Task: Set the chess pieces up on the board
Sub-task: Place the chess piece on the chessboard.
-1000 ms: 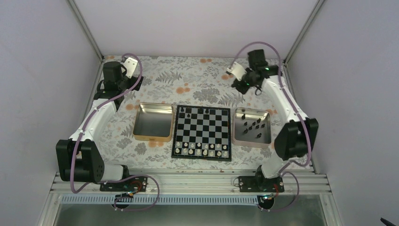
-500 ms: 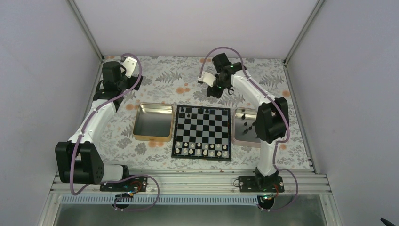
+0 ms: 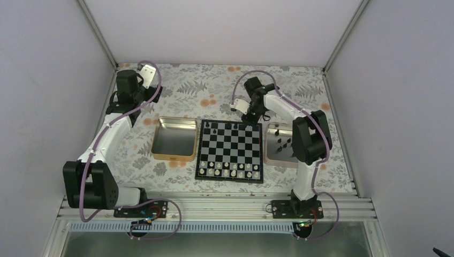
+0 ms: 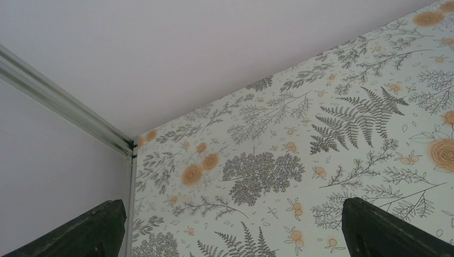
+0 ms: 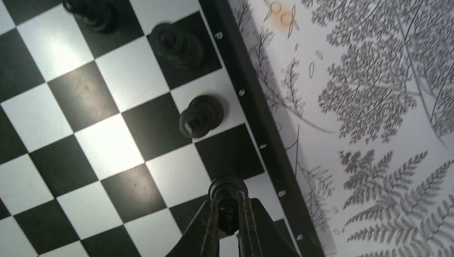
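Currently: right hand (image 5: 227, 217) pinching one black chess piece (image 5: 227, 191) over board (image 5: 80, 96) edge; other chess pieces (image 5: 201, 118) just beyond fingertips; left hand (image 4: 230, 235) spread above counter (image 4: 321, 134).

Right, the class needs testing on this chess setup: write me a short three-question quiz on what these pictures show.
1. True or false: the right gripper holds a black piece over the board.
2. Where do the spare black pieces lie? A) gold tray B) silver tray C) on the table
3. Fill in: the white pieces stand along the board's ____ edge, as seen from the arms.
Key: 1 true; 2 B; 3 near.
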